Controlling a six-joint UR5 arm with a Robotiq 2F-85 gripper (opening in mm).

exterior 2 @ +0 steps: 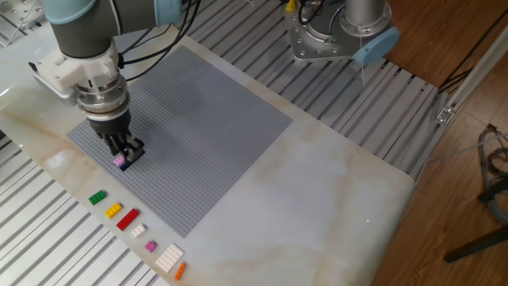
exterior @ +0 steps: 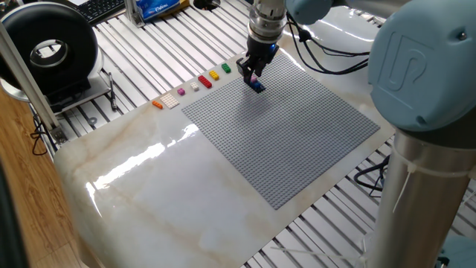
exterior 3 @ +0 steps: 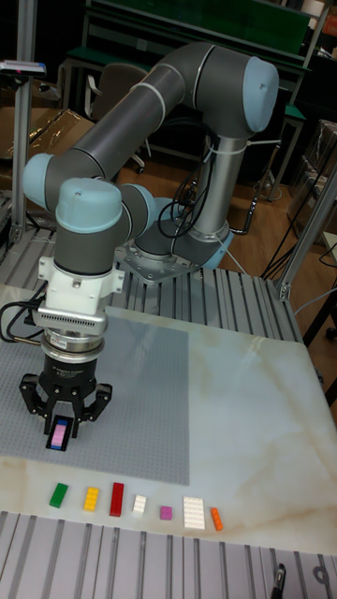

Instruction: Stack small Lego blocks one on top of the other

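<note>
Gripper [exterior 3: 62, 429] points straight down over the near-left corner of the grey baseplate [exterior 2: 206, 135], fingers half open around a pink-purple brick [exterior 3: 60, 434] released between them. A blue brick [exterior: 256, 86] sits just under the fingertips on the baseplate; the pink-purple one sits on top of it. Along the marble tabletop [exterior 2: 317, 206] beside the plate lies a row of loose bricks: green [exterior 3: 59, 494], yellow [exterior 3: 91, 498], red [exterior 3: 116, 499], white [exterior 3: 194, 513], orange [exterior 3: 216, 518].
</note>
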